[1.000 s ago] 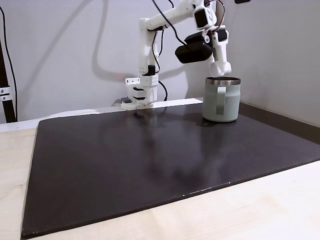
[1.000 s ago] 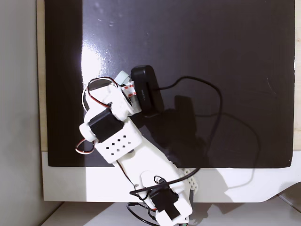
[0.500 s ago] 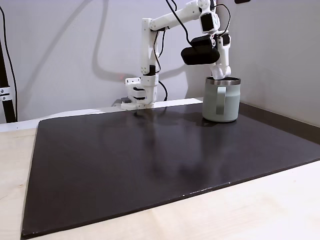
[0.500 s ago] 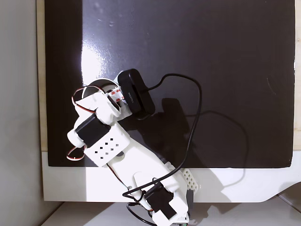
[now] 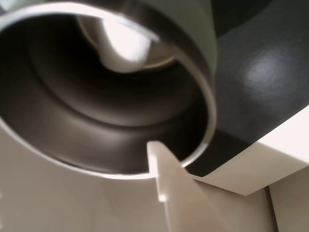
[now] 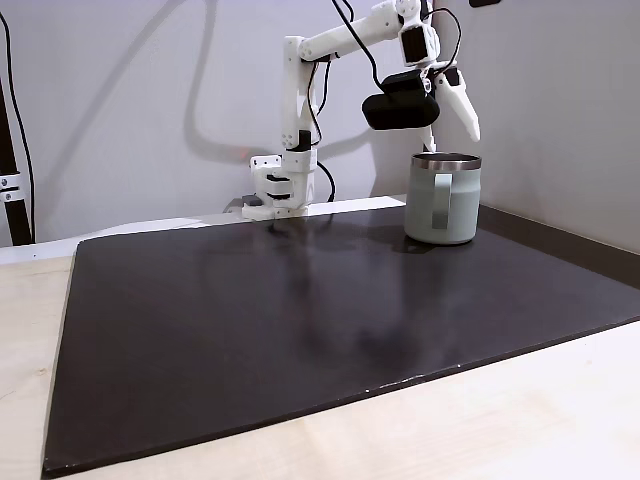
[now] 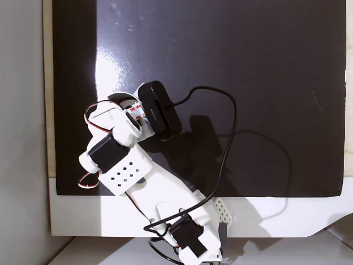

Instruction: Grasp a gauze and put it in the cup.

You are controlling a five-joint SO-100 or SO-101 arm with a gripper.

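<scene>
Inside cup (image 5: 203, 58), wrist view shows gauze (image 5: 123, 48); side fixed view shows tool (image 6: 452, 120) spread above rim.

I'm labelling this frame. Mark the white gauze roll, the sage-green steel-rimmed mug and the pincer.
white gauze roll (image 5: 120, 46): wrist view, its lit side, inside the mug.
sage-green steel-rimmed mug (image 6: 452, 212): a fixed view, its outer wall.
pincer (image 6: 450, 125): a fixed view, between the spread tips above the mug.
</scene>
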